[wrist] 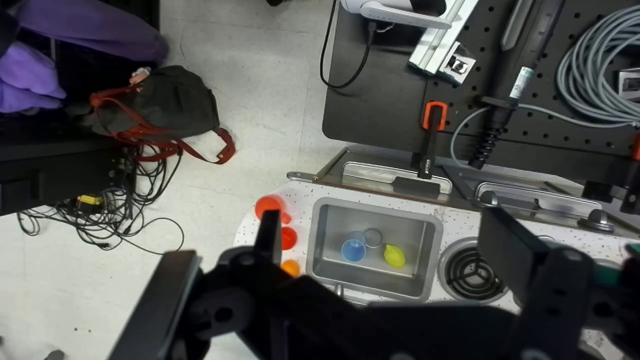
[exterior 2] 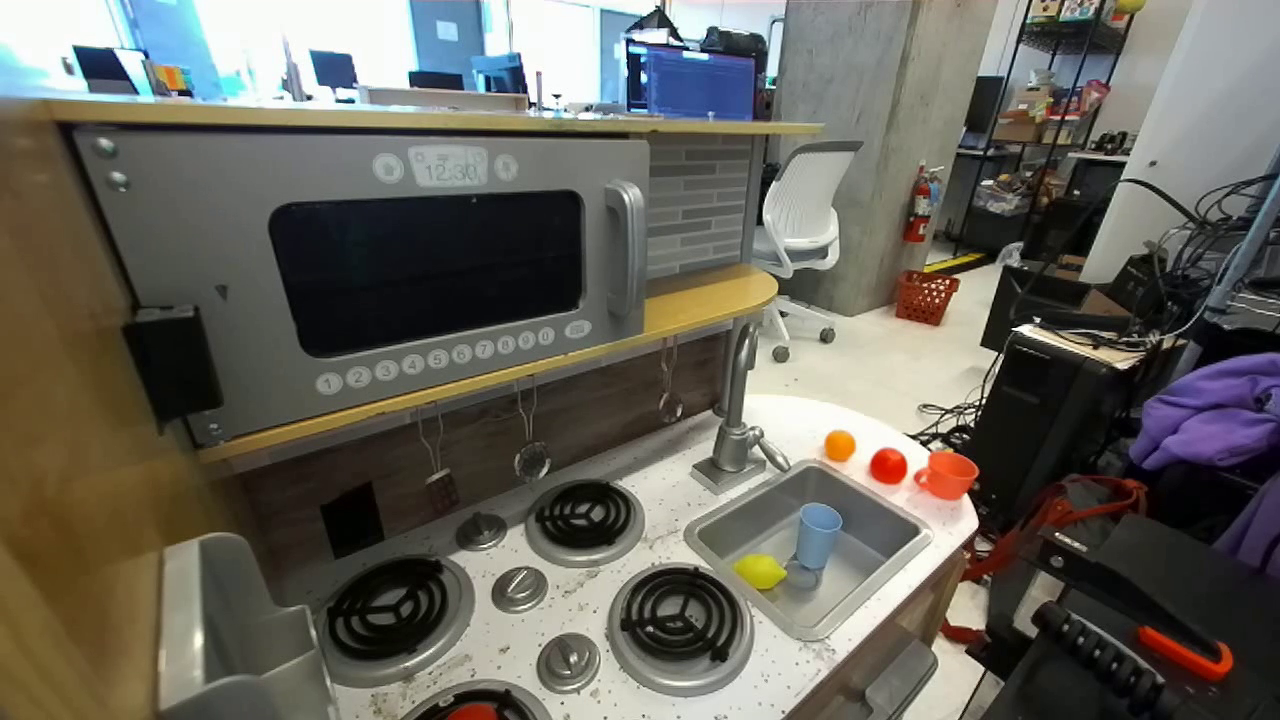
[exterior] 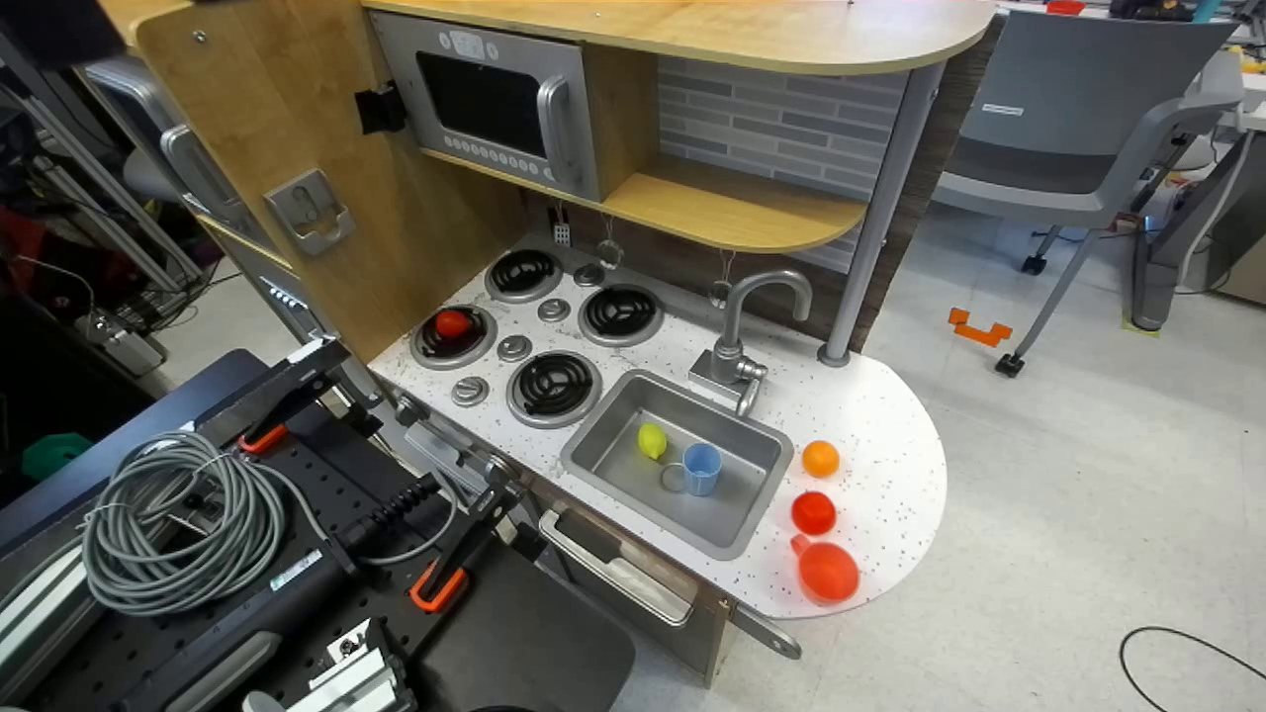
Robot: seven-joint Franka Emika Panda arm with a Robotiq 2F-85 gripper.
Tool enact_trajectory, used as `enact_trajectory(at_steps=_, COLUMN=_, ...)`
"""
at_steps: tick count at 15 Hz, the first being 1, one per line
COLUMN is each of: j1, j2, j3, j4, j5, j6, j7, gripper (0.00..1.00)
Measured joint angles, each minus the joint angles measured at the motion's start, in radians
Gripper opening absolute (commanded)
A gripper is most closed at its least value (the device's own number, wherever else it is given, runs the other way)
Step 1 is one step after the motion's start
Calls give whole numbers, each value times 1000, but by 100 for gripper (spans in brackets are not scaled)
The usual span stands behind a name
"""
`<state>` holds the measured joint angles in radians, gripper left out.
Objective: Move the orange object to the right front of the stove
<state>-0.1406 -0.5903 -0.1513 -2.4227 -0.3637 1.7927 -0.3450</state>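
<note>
- Worktop (exterior: pixel 895 475): its curved end shows no raised lip, so anything round nudged outward could roll off.
- Stove (exterior: pixel 549 336): the likely goal is its right front burner (exterior: pixel 554 389), whose ridged coils could leave a round thing rocking.
- Sink (exterior: pixel 682 509): it lies between pickup and goal; a weak grip could drop the load inside.
- Faucet (exterior: pixel 734 321): near the pickup spot, where a low sweep might strike it.
- Fingers (wrist: pixel 510 252): wide apart in the wrist view, with nothing held or touched that shows.
- Red piece (exterior: pixel 814 512): just beside the pickup; a descent spread this wide might shove it.
- Orange object (exterior: pixel 820 458): on the worktop's rounded end, across the sink from the stove.
</note>
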Motion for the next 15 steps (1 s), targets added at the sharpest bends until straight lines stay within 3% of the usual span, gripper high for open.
enact_trajectory(at_steps=5, j1=15, j2=85, j3=12, j4=10, j5=0, j6=76, j7=74, gripper=100)
enact_trajectory(at_steps=15, j1=24, j2=474, j3=30, j4=168, j5=-2, j6=340, j7=135, gripper=100)
